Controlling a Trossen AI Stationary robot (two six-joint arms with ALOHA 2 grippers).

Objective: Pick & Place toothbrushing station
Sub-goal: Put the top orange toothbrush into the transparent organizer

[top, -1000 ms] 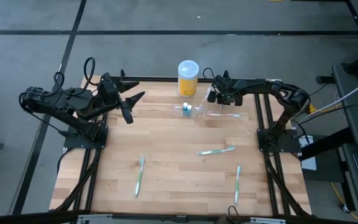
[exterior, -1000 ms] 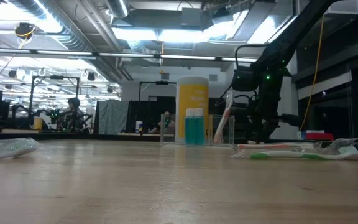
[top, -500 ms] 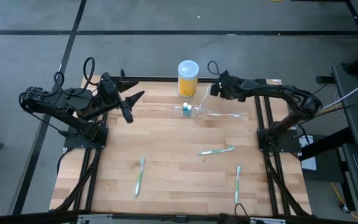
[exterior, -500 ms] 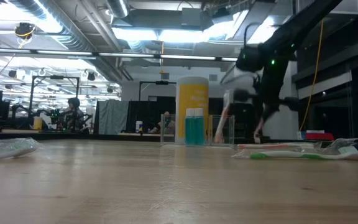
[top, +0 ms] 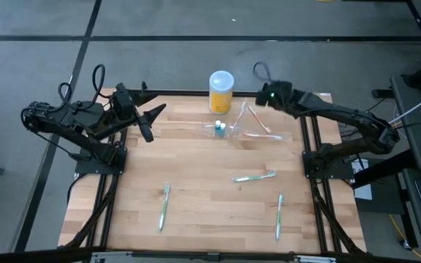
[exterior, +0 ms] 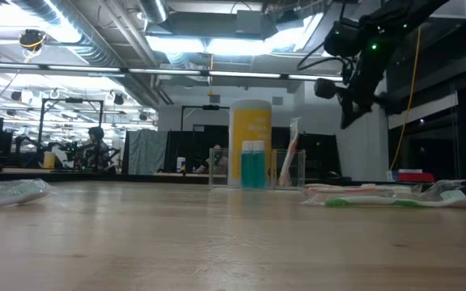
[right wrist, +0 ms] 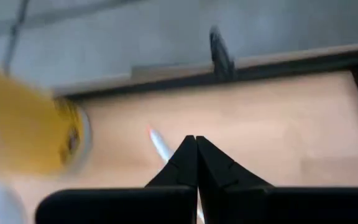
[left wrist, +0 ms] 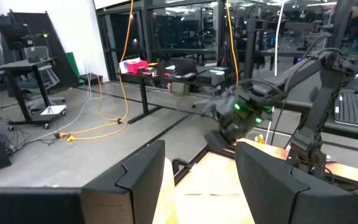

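Observation:
The toothbrushing station (top: pixel 241 131) is a clear holder standing on the wood at the far middle of the table. It holds two teal tubes (exterior: pixel 252 164) and a white toothbrush (exterior: pixel 290 153) that leans in it with its head up. My right gripper (top: pixel 264 96) hangs shut above and to the right of the holder (exterior: pixel 257 168), clear of it, with nothing between its fingers (right wrist: pixel 196 147). My left gripper (top: pixel 150 121) waits open at the far left, held level above the table (left wrist: pixel 201 186).
A yellow white-lidded container (top: pixel 221 90) stands just behind the holder. Five loose toothbrushes lie on the wood: two just right of the holder, one right of the middle (top: pixel 254 176), one near left (top: pixel 164 207), one near right (top: pixel 278 215). Open wood lies between them.
My right gripper has risen from beside the holder, drawn back toward the table's far right corner, and tipped from steeply down to a shallower slant. The toothbrush has stayed leaning in the holder.

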